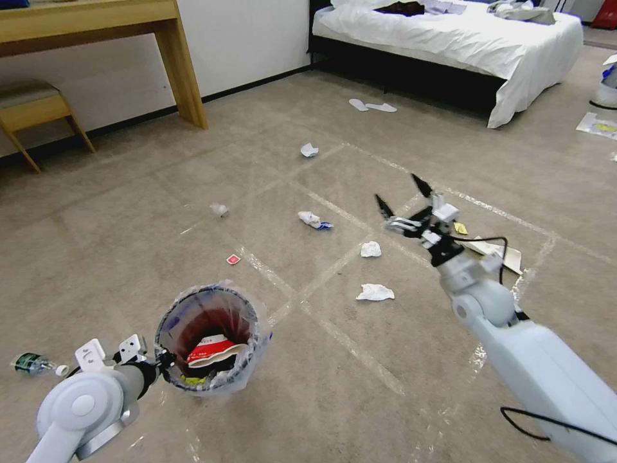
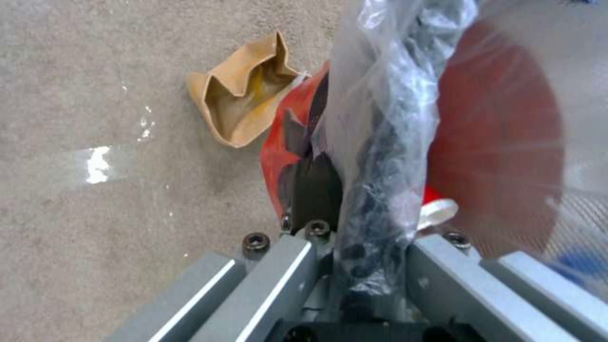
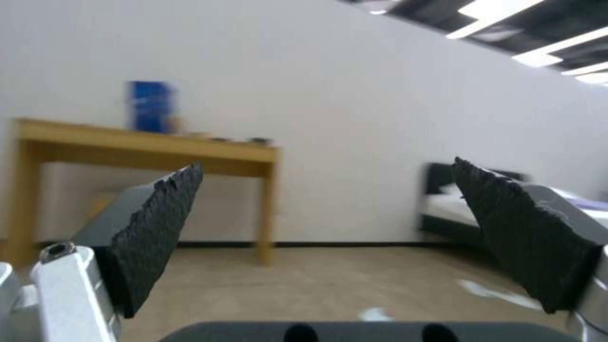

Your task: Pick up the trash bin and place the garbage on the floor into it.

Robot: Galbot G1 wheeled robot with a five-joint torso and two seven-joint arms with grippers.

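left gripper (image 1: 166, 360): clamped on trash bin (image 1: 212, 337) rim, apparently | right gripper (image 1: 403, 196): jaws wide, empty

Right gripper (image 3: 323, 237) gapes toward a wooden desk (image 3: 146, 147), perhaps a bed (image 3: 443, 204).

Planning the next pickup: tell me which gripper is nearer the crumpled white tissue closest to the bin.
Right. The right gripper hangs open, raised beyond the tissue; the left gripper is farther, clamped on the trash bin rim.
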